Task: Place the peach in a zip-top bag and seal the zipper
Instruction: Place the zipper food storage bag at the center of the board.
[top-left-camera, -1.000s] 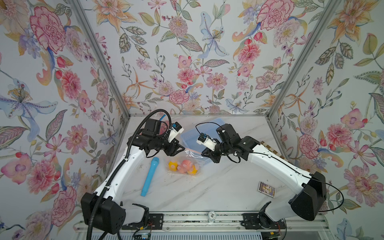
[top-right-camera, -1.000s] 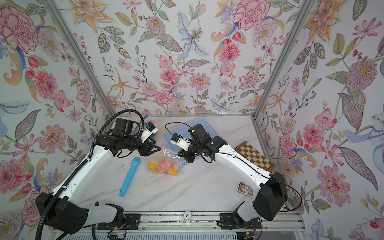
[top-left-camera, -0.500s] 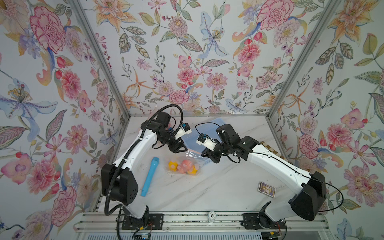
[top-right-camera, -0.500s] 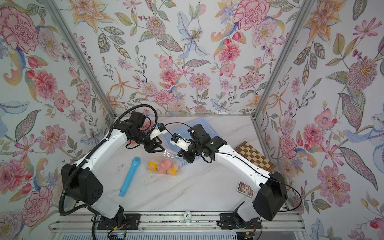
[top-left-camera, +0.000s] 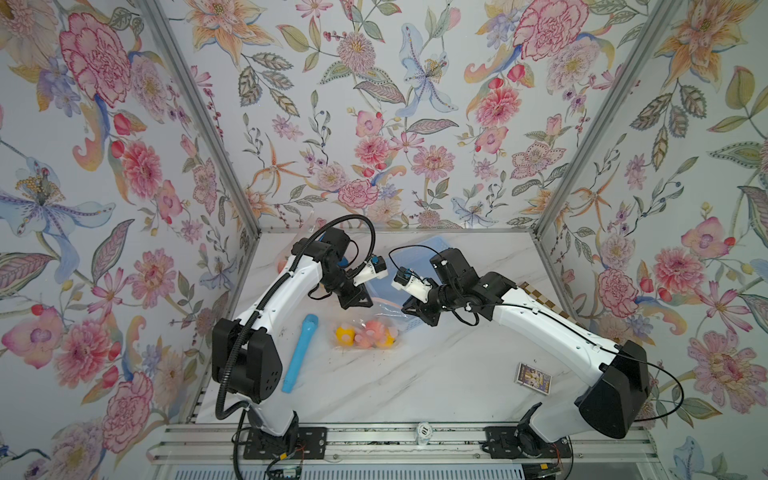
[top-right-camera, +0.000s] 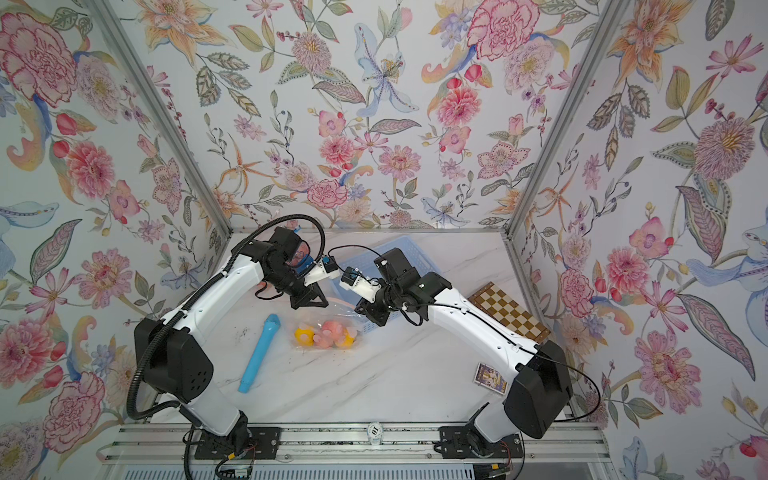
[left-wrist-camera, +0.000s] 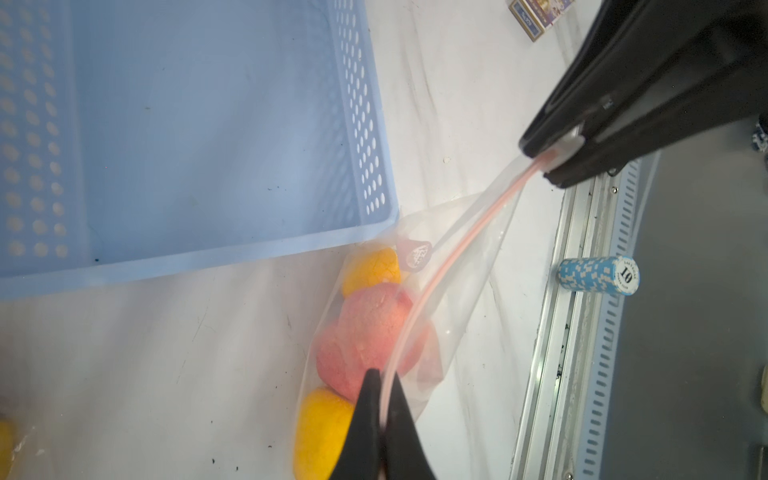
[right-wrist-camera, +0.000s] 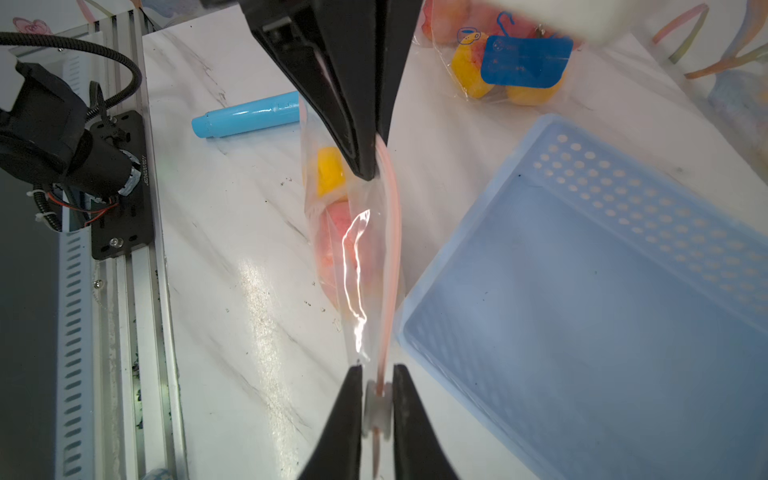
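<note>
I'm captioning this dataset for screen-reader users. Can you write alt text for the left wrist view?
The left gripper pinches the pink zipper strip of a clear zip-top bag holding a peach and yellow pieces, while the right gripper has the white slider between its jaws at the strip's far end. A blue perforated basket lies beside it.

A white marbled counter (top-left-camera: 415, 374) is shown. A clear zip-top bag (top-left-camera: 365, 334) of pink and yellow fruit is rested on it, below and between the left fingers (top-left-camera: 352, 297) and the right fingers (top-left-camera: 420, 312). A blue perforated basket (top-right-camera: 409, 249) is set just behind both. A blue cylinder (top-left-camera: 300, 353) is laid outward of the left fingers. A card box (top-left-camera: 533, 377) and a checkerboard (top-right-camera: 509, 309) are laid well outward of the right fingers.
</note>
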